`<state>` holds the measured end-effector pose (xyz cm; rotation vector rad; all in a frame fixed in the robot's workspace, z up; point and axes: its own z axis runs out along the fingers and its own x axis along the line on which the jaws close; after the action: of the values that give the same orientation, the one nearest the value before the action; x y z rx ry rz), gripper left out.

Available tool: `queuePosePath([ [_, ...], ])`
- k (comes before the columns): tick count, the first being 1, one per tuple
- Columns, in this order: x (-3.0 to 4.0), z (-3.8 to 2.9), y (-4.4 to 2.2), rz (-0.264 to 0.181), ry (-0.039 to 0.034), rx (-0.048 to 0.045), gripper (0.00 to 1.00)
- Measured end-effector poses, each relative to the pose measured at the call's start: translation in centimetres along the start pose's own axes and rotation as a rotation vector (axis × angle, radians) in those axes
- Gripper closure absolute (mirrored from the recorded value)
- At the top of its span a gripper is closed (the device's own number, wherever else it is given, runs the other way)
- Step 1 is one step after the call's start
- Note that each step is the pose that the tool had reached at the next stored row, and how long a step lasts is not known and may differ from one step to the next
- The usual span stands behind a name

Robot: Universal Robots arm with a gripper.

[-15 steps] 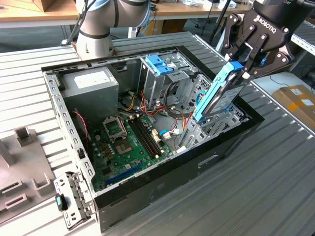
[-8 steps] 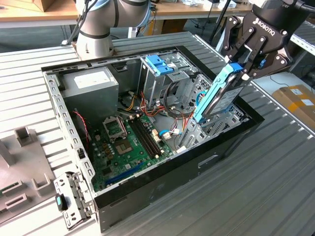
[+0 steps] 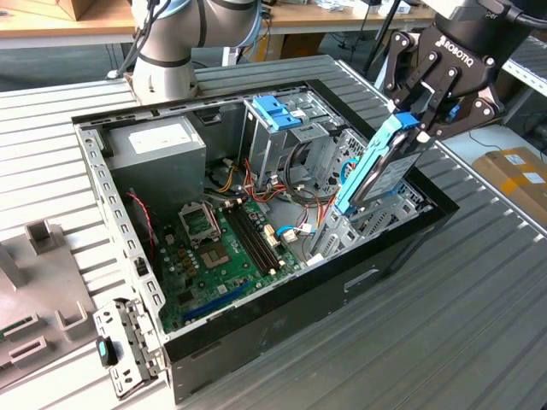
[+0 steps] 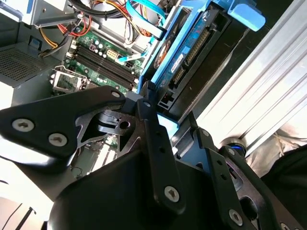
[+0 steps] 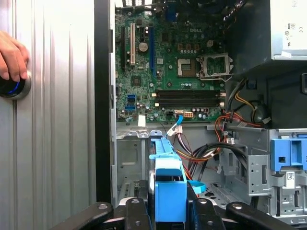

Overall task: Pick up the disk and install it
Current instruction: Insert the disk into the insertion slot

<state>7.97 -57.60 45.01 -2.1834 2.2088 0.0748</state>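
in the exterior view, the gripper (image 3: 416, 120) is clamping the upper end of the disk (image 3: 376, 171). the disk is leaning tilted at the exterior view's right, its lower end dipping into the open computer case (image 3: 94, 171). in the second wrist view, the disk (image 4: 184, 52) is sitting in the grip, the motherboard (image 4: 103, 60) beyond. in the first wrist view, a hand (image 5: 12, 57) is resting on a button (image 5: 14, 87) outside the case. the install looks under way; seating is calling for squaring the disk with its bay (image 3: 380, 220).
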Motion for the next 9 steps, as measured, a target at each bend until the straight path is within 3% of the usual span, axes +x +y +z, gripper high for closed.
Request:
queuePosePath([
  [6,0.02,0.12,0.08,0.000,-0.0008,0.0003,0.63],
  [9,0.01,0.01,0.42,0.000,-0.0010,0.0031,0.63],
])
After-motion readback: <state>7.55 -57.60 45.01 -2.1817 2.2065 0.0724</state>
